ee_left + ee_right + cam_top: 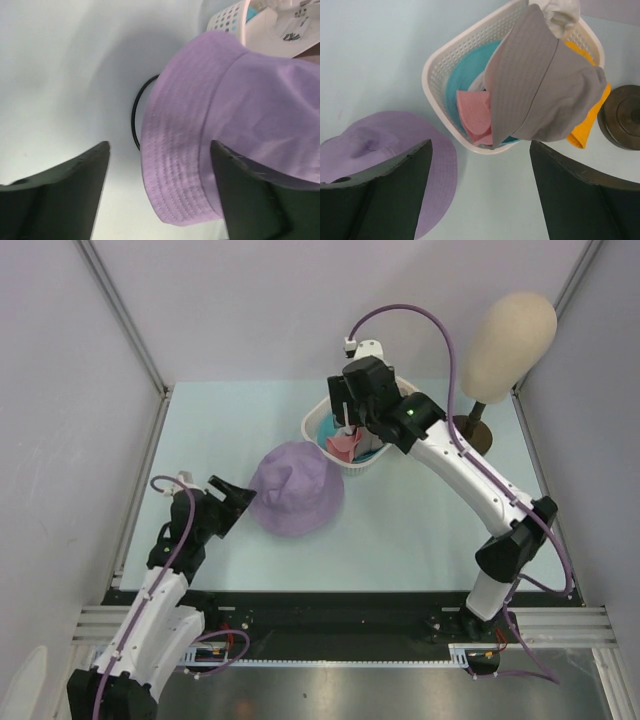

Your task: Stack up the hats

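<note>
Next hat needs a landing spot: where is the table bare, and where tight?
Bare table between the left wall and the basket, behind the lavender hat; more between that hat and the right arm. Crowded around the basket and mannequin stand, back right.

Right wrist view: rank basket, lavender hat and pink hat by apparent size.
1. basket
2. lavender hat, partly out of frame
3. pink hat, only partly showing in the basket

no readable text anywhere; faint black marks on white fabric (274, 26) in basket (226, 19), illegible
</note>
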